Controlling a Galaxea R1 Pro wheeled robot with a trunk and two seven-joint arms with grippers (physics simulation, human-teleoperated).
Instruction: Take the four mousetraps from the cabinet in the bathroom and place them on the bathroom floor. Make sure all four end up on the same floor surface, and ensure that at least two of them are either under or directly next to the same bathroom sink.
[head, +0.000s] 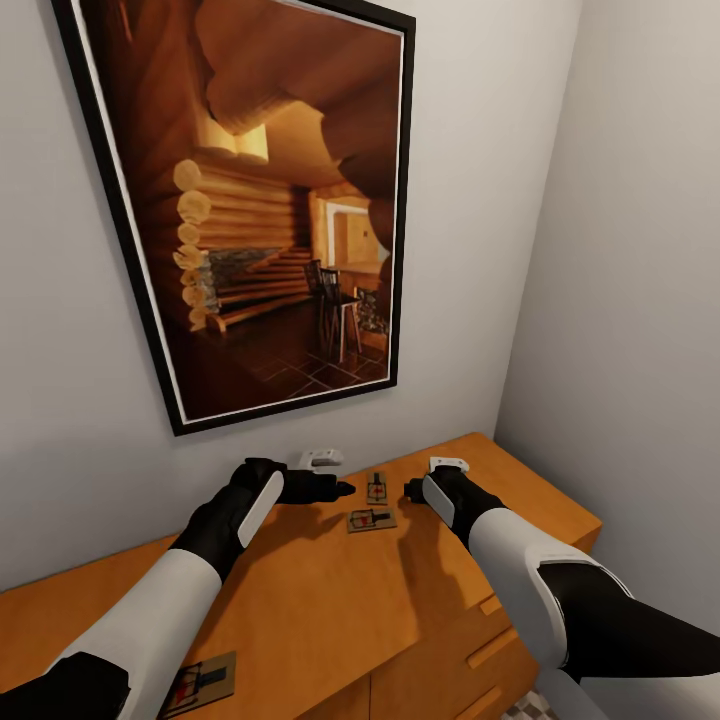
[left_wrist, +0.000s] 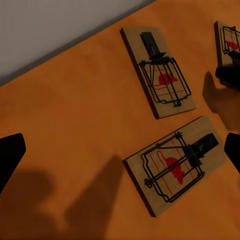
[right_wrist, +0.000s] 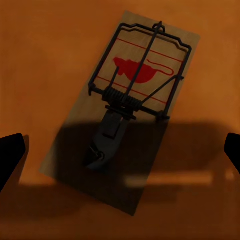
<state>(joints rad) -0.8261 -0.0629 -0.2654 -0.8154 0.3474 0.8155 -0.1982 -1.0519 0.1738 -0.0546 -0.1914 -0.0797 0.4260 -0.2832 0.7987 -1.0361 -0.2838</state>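
Both grippers, left (head: 343, 489) and right (head: 411, 490), hover open-jawed over two mousetraps (head: 371, 520) (a third (head: 203, 683) lies apart) on the cabinet (head: 330, 600)

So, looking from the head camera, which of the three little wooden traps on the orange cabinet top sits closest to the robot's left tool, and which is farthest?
1. The tan mousetrap board nearer the wall, just right of the left tool.
2. The tan mousetrap board lying crosswise, slightly farther, toward the cabinet's front; these two are nearly level.
3. The tan mousetrap at the orange-brown wooden cabinet's near front edge, clearly farthest, back by the left arm.
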